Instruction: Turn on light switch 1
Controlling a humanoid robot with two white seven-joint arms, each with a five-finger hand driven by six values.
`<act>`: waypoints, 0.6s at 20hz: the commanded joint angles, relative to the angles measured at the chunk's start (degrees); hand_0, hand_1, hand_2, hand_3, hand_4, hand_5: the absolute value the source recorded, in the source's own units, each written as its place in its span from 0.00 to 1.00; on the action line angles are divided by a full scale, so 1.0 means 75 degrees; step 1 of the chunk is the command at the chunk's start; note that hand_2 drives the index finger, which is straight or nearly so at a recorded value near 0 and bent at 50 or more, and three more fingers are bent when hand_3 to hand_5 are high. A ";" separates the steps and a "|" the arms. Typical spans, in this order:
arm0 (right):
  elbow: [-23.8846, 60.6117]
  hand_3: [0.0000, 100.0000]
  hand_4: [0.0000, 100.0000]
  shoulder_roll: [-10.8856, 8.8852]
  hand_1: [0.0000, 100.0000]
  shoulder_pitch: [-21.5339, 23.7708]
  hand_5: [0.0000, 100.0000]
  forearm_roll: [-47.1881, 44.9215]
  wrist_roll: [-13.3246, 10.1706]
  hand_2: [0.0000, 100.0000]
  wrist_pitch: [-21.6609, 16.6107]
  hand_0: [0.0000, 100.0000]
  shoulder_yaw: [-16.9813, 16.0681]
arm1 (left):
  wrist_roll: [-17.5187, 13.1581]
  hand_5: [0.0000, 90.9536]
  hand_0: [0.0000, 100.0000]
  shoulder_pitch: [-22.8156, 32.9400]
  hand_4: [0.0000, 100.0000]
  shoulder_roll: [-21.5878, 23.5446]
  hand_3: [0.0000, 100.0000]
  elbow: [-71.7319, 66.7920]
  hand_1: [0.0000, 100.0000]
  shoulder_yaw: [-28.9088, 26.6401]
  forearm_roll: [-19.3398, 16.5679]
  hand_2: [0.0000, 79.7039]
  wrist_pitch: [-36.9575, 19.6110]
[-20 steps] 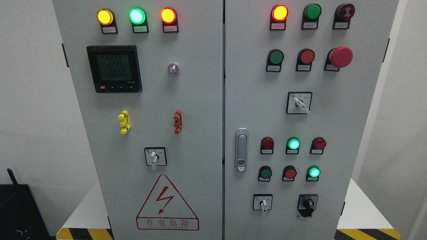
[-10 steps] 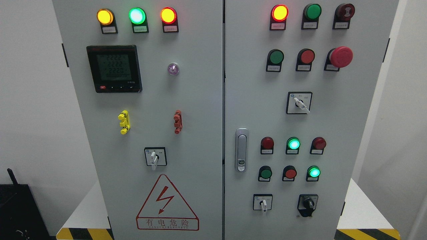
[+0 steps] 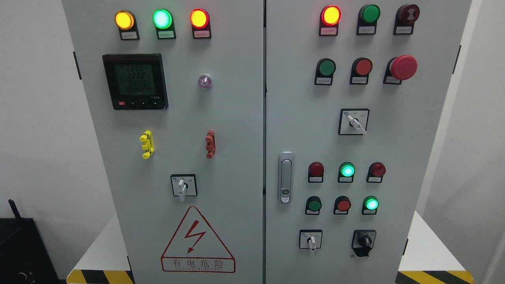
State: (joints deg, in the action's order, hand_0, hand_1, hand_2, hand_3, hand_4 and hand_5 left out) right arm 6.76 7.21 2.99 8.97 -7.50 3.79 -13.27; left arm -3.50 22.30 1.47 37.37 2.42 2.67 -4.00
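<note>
1. The warning triangle (image 3: 197, 241) on the cabinet's left door (image 3: 177, 118) reads "有电危险".
2. Button labels are too small to read, so light switch 1 cannot be told apart.
3. No hand shows.

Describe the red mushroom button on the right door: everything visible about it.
The mushroom button is a large glossy red dome, plastic by its look, standing out from a black collar with a small label plate below. It ends the second row on the right door, right of a flat red button. Nothing touches it. Whether it is pressed cannot be told.
</note>
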 commanded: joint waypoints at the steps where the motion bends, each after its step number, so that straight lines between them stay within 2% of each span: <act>1: 0.0000 0.00 0.00 0.0000 0.00 0.0000 0.00 0.0000 0.0003 0.00 -0.0001 0.50 0.0000 | -0.0200 0.00 0.40 0.0938 0.21 0.0565 0.11 0.4785 0.25 -0.0569 -0.0461 0.00 -0.0077; 3: 0.0000 0.00 0.00 0.0000 0.00 0.0000 0.00 0.0000 0.0003 0.00 -0.0001 0.50 0.0000 | -0.0248 0.00 0.41 0.1325 0.29 0.0741 0.17 0.5758 0.25 -0.0523 -0.0473 0.00 -0.0077; 5: 0.0000 0.00 0.00 0.0000 0.00 0.0000 0.00 0.0000 0.0003 0.00 -0.0001 0.50 0.0000 | -0.0213 0.11 0.41 0.1420 0.36 0.0765 0.21 0.6579 0.27 -0.0511 -0.0473 0.00 -0.0077; 6: 0.0000 0.00 0.00 0.0000 0.00 0.0000 0.00 0.0000 0.0003 0.00 -0.0001 0.50 0.0000 | -0.0213 0.12 0.41 0.1444 0.37 0.0788 0.22 0.6931 0.28 -0.0487 -0.0473 0.00 -0.0077; 11: 0.0000 0.00 0.00 0.0000 0.00 0.0000 0.00 0.0000 0.0003 0.00 -0.0001 0.50 0.0000 | -0.0026 0.20 0.41 0.1374 0.46 0.0719 0.29 0.7789 0.35 -0.0534 -0.0520 0.10 -0.0135; 12: 0.0000 0.00 0.00 0.0000 0.00 0.0000 0.00 0.0000 0.0003 0.00 -0.0001 0.50 0.0000 | -0.0014 0.23 0.41 0.1304 0.49 0.0695 0.33 0.7906 0.37 -0.0569 -0.0520 0.14 -0.0205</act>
State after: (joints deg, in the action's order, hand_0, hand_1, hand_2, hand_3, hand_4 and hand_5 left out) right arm 6.77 7.21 2.99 8.97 -7.50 3.78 -13.27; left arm -4.48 31.42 5.13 71.64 0.83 0.28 -5.00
